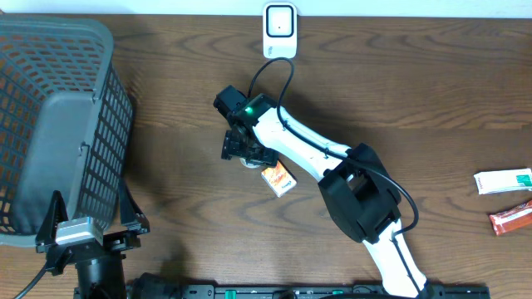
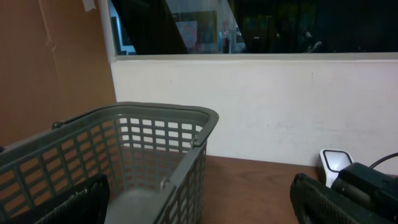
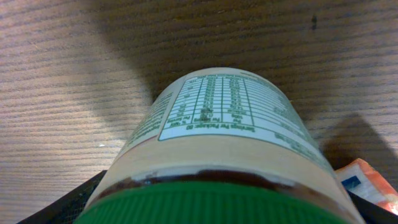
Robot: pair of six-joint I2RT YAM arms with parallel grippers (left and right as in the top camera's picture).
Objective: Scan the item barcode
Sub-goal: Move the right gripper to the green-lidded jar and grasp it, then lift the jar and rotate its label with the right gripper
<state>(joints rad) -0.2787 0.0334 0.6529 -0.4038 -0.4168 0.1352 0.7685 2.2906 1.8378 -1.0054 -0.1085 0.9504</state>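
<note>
Jar (image 3: 217, 137), green lid up, is sitting between the right gripper's (image 1: 247, 154) fingers – I cannot tell whether they are clamping it. An orange packet (image 1: 279, 178) is lying just beside; a scanner (image 1: 279, 29) is standing farther off. The left gripper (image 1: 91, 220) is hanging wide open – by the basket (image 1: 58, 33).

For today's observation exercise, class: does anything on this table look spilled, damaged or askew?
Nothing looks spilled or damaged. The orange packet lies at a slant beside the green-lidded jar; a white-and-green packet and a red packet sit apart near the right edge of the table.
</note>
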